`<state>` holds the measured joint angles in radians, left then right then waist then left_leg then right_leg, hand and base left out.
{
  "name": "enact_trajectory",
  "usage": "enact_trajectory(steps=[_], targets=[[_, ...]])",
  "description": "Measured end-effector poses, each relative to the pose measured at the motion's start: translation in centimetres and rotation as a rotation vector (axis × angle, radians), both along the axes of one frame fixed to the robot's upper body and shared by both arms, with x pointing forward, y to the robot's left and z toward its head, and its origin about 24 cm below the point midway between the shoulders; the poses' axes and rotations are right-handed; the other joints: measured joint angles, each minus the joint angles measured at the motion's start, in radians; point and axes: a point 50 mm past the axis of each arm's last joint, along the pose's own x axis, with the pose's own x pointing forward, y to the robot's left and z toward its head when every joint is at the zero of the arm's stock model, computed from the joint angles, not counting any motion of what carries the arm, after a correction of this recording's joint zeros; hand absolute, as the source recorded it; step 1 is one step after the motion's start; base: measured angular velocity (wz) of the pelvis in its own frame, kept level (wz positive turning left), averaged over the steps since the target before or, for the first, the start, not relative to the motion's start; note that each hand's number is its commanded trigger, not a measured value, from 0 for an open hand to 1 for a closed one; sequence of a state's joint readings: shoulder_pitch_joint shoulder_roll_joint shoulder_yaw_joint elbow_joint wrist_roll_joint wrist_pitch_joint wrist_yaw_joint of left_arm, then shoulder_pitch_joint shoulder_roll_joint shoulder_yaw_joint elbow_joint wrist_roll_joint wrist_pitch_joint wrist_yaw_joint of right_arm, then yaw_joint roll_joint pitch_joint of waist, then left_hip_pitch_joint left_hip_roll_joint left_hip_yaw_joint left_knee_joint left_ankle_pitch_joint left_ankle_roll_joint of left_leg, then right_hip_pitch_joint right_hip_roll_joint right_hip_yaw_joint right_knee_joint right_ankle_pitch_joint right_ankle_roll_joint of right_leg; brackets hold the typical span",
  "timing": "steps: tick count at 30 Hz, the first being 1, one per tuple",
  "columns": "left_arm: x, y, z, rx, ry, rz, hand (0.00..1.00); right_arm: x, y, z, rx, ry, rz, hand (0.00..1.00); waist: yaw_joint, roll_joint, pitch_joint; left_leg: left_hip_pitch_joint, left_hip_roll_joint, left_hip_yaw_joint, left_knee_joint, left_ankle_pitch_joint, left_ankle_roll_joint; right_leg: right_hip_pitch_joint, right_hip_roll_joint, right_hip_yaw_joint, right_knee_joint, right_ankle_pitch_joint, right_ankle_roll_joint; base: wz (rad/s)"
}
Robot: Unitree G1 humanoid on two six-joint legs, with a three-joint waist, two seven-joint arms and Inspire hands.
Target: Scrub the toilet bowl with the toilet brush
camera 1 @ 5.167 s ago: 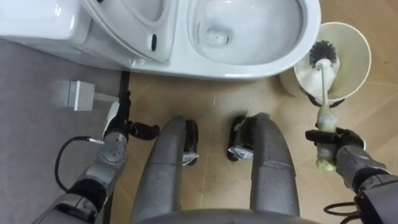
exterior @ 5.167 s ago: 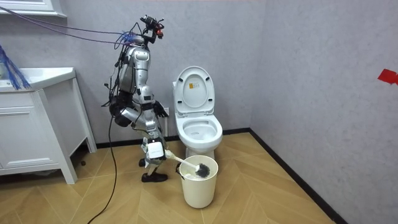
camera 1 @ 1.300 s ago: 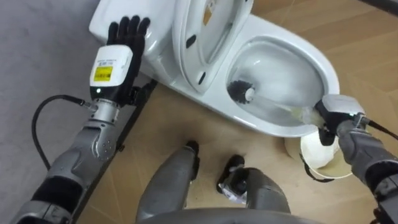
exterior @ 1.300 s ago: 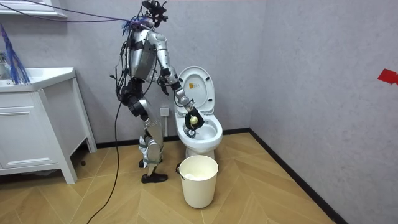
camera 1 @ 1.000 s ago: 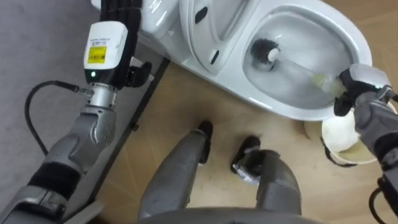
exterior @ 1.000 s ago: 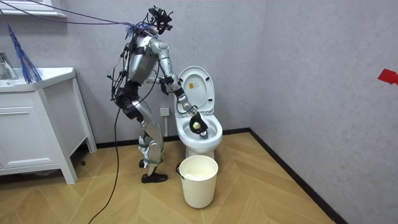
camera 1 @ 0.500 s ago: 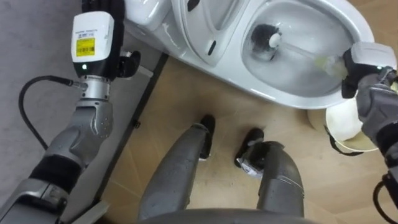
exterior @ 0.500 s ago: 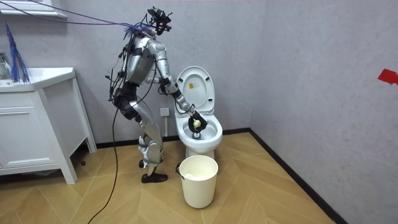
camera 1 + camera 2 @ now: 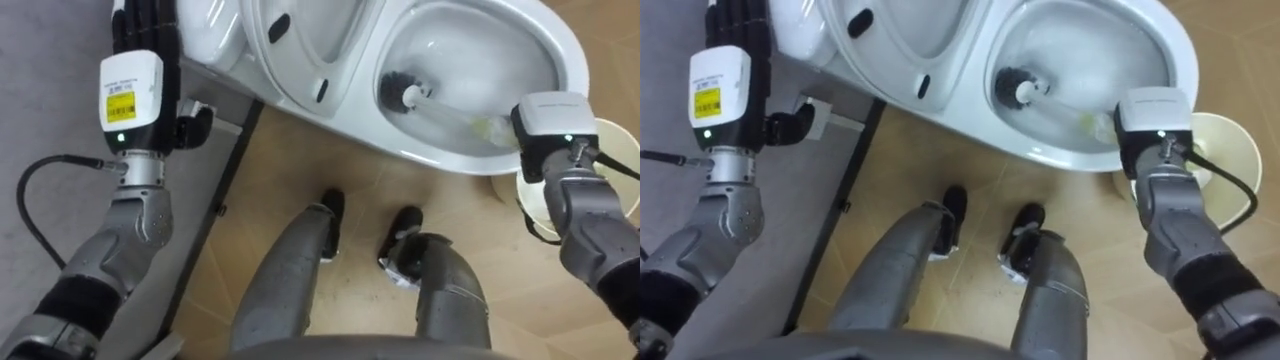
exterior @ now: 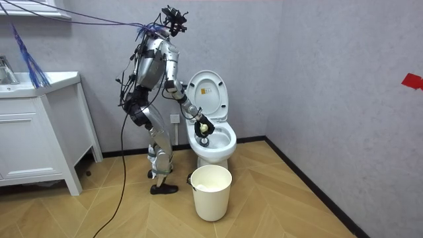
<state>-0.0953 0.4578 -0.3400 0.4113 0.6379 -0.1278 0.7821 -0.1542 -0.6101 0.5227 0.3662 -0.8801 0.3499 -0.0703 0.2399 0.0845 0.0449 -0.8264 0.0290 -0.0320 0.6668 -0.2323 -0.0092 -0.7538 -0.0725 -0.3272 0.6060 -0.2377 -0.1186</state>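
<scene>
The white toilet (image 9: 560, 70) stands with its lid and seat (image 9: 300, 50) raised. A toilet brush reaches into the bowl, its dark bristle head (image 9: 398, 92) down on the porcelain near the drain. Its pale handle (image 9: 470, 122) slants right to the rim, where my right hand (image 9: 548, 128) is shut on it. The same brush head (image 9: 1015, 86) and right hand (image 9: 1153, 120) show in the right eye view. My left hand (image 9: 138, 70) is raised beside the tank, fingers straight and holding nothing. In the room view I stand bent over the toilet (image 10: 213, 135).
A cream bucket (image 9: 622, 150) stands on the wooden floor right of the bowl, partly behind my right arm; the room view shows this bucket (image 10: 211, 192) in front of the toilet. A white cabinet (image 10: 39, 132) is on the room view's left. A grey wall runs along my left.
Since five seconds ago the brush has come out of the bucket and into the bowl. In the last second its head has slid a little across the bowl with my right hand.
</scene>
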Motion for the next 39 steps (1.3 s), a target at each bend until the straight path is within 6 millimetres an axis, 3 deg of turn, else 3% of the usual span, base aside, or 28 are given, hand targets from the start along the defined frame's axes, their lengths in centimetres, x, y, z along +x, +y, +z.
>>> enact_trajectory(steps=[6,9,13,17,25,27,29,32,34,39], targets=[[0.3,0.6,0.6,-0.017,-0.017,0.013,0.00,1.1,-2.3,-0.2,0.121,0.029,-0.112,1.00,0.000,-0.001,0.0000,0.008,-0.003,0.006,0.004,0.003,-0.003,-0.001,-0.006,0.006,0.024,-0.002,-0.002,0.01],[0.4,1.4,1.1,0.010,-0.039,0.038,0.00,1.9,-3.2,-0.8,0.340,0.019,-0.257,1.00,-0.022,-0.031,0.0030,0.019,-0.025,0.025,-0.012,0.015,0.003,-0.022,-0.035,0.026,0.061,-0.019,0.003,0.12],[0.5,1.8,1.3,0.025,-0.045,0.067,0.00,4.2,-4.1,0.7,0.623,-0.132,-0.443,1.00,-0.071,-0.063,0.0135,0.008,-0.047,0.032,-0.012,0.030,0.012,-0.051,-0.067,0.034,0.104,-0.026,0.008,0.10],[0.9,1.2,1.4,0.030,-0.065,0.081,0.00,4.6,-4.9,1.3,0.629,-0.173,-0.480,1.00,-0.107,-0.088,0.0177,0.001,-0.059,0.025,-0.007,0.044,0.020,-0.052,-0.077,0.032,0.110,-0.024,0.017,0.11],[1.4,0.7,1.4,0.062,-0.046,0.082,0.00,5.1,-4.3,1.7,0.479,-0.194,-0.382,1.00,-0.096,-0.084,0.0170,-0.008,-0.064,0.032,-0.009,0.050,0.038,-0.063,-0.101,0.026,0.122,-0.009,0.032,-0.01],[1.5,0.7,1.3,0.067,-0.023,0.077,0.00,5.3,-3.5,1.5,0.435,-0.180,-0.332,1.00,-0.084,-0.077,0.0173,-0.007,-0.062,0.029,-0.005,0.050,0.038,-0.058,-0.097,0.024,0.118,-0.001,0.023,-0.04],[1.4,0.6,1.0,0.065,0.004,0.073,0.00,5.3,-2.3,1.3,0.359,-0.159,-0.251,1.00,-0.064,-0.048,0.0169,-0.007,-0.058,0.025,0.006,0.045,0.037,-0.048,-0.085,0.019,0.107,0.001,0.023,-0.04],[1.4,0.6,0.9,0.067,0.025,0.067,0.00,4.7,-2.2,1.2,0.277,-0.148,-0.202,1.00,-0.053,-0.019,0.0134,-0.005,-0.056,0.025,-0.002,0.044,0.035,-0.046,-0.079,0.020,0.095,0.004,0.026,-0.08],[1.5,0.5,0.9,0.077,0.026,0.056,0.00,4.4,-1.7,1.2,0.256,-0.142,-0.167,1.00,-0.053,-0.014,0.0112,0.002,-0.054,0.029,-0.020,0.048,0.030,-0.044,-0.075,0.022,0.083,0.010,0.018,-0.07],[1.0,0.8,1.2,0.091,0.032,0.016,0.00,3.0,0.5,0.8,0.255,-0.092,-0.093,1.00,-0.052,-0.014,0.0108,0.008,-0.022,0.030,-0.023,0.037,0.009,-0.030,-0.038,0.018,0.051,0.016,-0.001,-0.12]])
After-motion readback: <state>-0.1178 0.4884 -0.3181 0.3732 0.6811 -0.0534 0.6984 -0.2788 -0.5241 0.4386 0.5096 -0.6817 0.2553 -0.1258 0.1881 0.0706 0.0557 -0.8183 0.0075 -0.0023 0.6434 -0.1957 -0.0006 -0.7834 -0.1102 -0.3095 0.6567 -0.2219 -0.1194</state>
